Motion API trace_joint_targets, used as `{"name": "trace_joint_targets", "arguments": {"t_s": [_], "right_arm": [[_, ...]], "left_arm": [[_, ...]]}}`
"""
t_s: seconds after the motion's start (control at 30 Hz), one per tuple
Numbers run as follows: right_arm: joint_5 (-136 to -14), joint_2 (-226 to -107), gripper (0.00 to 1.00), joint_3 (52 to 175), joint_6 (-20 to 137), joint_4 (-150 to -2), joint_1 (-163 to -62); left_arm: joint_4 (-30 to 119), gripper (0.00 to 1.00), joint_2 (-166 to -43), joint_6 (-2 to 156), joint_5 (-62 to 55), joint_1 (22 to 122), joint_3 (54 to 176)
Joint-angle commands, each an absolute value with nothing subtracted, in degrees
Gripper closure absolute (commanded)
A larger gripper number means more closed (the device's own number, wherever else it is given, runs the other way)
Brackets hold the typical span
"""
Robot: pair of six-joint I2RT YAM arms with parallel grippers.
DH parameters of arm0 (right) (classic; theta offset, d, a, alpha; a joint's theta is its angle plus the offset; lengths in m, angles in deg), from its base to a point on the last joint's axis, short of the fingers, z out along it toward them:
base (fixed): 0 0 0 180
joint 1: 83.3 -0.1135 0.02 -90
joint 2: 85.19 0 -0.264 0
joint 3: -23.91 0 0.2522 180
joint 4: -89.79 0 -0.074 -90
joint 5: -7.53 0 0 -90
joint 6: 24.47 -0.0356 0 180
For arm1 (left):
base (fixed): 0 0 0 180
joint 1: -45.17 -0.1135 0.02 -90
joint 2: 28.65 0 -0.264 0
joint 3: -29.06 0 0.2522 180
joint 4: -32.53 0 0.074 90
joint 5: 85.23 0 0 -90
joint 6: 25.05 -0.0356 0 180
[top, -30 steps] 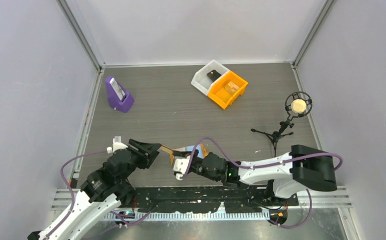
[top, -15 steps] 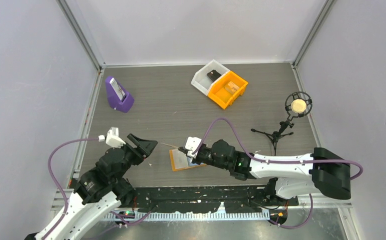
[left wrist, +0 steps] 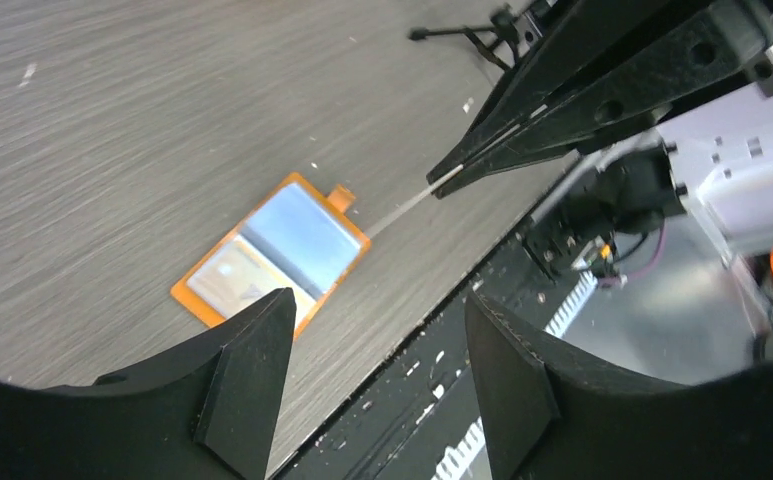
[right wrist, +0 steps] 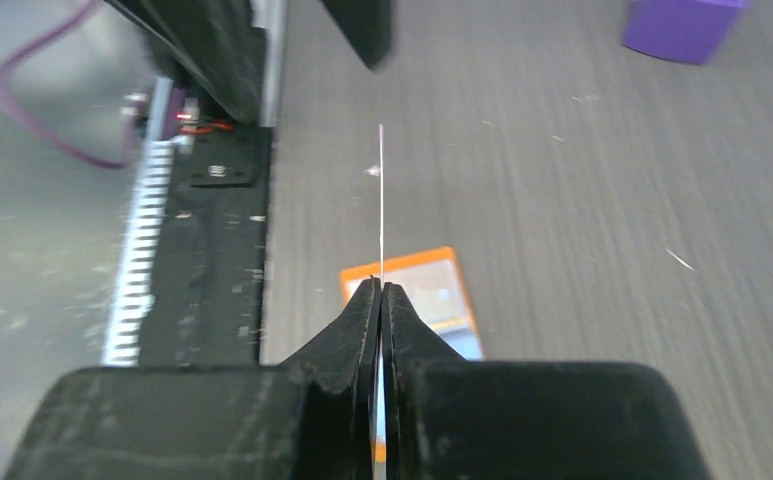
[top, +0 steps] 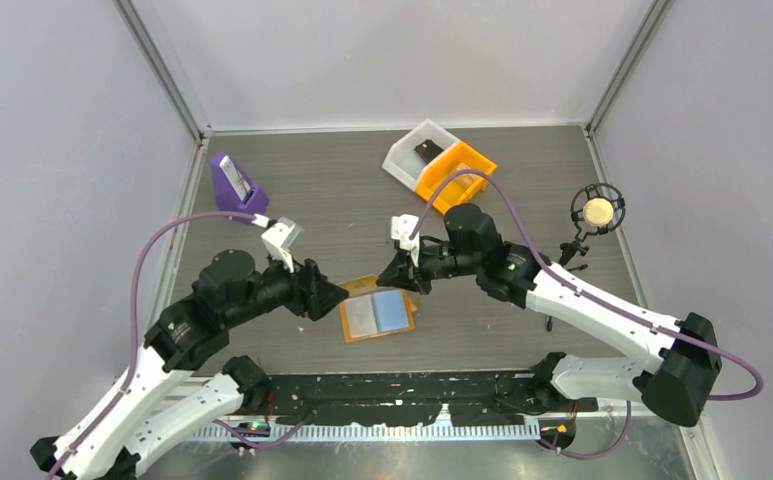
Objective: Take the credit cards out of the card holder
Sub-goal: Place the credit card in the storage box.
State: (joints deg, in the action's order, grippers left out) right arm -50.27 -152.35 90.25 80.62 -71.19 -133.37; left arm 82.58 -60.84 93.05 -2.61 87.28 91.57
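the right gripper (right wrist: pixel 381 285) is being kept pressed together on a thin card (right wrist: pixel 381 200), seen edge-on and held clear of the table (top: pixel 292 200). the left gripper (left wrist: pixel 377 300) is being held spread, with nothing between its fingers. the card holder (top: pixel 377 312) is being left lying open and flat on the table, light blue panels up, between the two grippers.

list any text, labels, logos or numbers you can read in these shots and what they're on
No text is readable in any view.
card holder: lies open, light blue panels, no legible print.
card in the right gripper: seen edge-on, so its faces are hidden.
purple stand, white bin, orange bin: no markings show, and what they hold is too small to read.
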Motion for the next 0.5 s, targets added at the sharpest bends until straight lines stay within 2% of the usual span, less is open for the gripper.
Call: {"name": "trace_joint_targets", "arguments": {"t_s": [0.0, 0.1, 0.3, 0.47], "right_arm": [[-32.2, -154.1, 0.95, 98.3, 81.9, -58.4, -132.6], [-29.3, -156.5, 0.95, 102.8, 84.3, -49.4, -132.5], [-25.1, -157.2, 0.95, 103.4, 84.0, -48.3, -132.5], [-25.1, -157.0, 0.95, 104.1, 82.9, -48.5, -132.5]], "left_arm": [[82.1, 0.34, -65.4, 85.9, -14.4, 87.3, 95.9], [83.1, 0.32, -66.7, 84.1, -14.8, 87.3, 97.6], [85.4, 0.33, -71.0, 80.3, -20.8, 87.3, 100.0], [80.8, 0.46, -72.3, 82.9, -24.4, 87.3, 98.5]]}}
